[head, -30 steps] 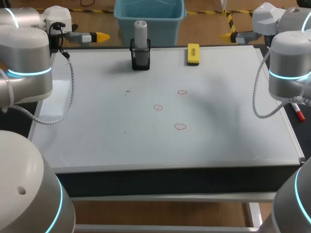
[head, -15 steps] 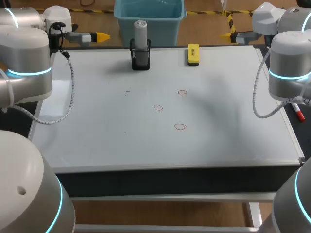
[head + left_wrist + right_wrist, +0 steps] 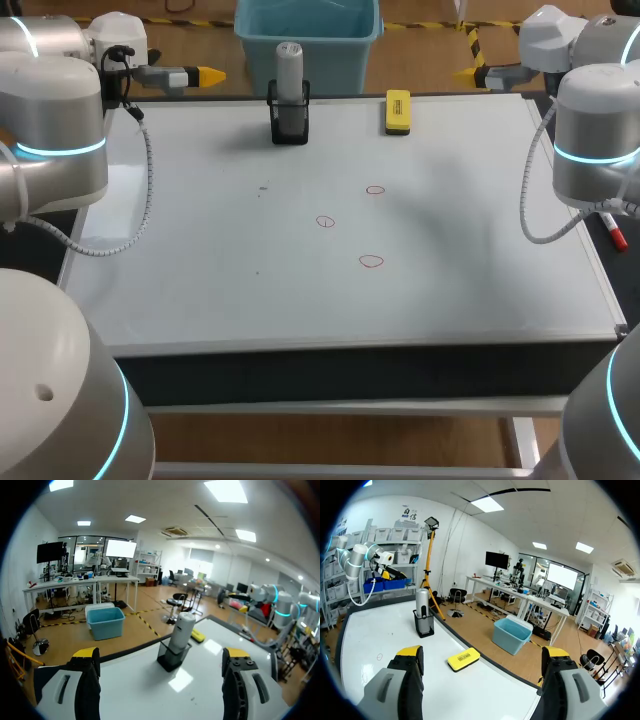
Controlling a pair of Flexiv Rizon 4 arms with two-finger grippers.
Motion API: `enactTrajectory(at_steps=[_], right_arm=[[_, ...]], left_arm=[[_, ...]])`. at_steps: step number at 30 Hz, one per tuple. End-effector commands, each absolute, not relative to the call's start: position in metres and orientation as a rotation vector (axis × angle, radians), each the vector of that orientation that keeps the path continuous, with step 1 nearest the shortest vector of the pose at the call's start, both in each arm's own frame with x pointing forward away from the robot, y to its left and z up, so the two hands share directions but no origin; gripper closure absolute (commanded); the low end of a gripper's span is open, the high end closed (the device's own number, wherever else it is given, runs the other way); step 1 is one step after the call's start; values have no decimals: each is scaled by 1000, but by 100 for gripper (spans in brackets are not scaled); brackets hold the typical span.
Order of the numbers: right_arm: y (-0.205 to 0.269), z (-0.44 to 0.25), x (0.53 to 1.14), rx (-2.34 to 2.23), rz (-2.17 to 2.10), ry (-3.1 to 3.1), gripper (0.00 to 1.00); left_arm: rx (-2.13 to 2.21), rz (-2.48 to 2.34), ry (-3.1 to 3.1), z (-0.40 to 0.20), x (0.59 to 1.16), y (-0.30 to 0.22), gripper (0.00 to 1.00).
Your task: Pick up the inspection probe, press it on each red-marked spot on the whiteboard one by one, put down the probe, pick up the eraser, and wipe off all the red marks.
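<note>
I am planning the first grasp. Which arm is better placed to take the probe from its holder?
Left: the left gripper is nearer the probe, which stands ahead between its open fingers in its wrist view.

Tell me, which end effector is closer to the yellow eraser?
Right. The right end effector hangs near the eraser; the left end effector is beyond the probe, much farther off.

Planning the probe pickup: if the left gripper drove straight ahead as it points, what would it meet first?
Probably the inspection probe in its black holder, almost dead ahead of the left gripper; depth is unclear.
</note>
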State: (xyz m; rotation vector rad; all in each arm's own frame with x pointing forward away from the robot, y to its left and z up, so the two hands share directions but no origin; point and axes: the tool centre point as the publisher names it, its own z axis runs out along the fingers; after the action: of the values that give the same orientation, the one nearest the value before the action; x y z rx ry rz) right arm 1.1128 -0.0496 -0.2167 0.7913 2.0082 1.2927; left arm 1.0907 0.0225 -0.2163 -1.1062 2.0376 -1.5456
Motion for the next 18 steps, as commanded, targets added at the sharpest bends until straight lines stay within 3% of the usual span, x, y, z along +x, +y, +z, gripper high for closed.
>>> enactTrajectory(at_steps=[1,18], right_arm=[[-50,-217,1113,791,1293,2009,0],[-50,-217,1113,791,1293,2009,0]], left_arm=[[-1106,-1547,2036,-217,1091,23,0],[-748,-1798,2164,-222,1112,-6,0]])
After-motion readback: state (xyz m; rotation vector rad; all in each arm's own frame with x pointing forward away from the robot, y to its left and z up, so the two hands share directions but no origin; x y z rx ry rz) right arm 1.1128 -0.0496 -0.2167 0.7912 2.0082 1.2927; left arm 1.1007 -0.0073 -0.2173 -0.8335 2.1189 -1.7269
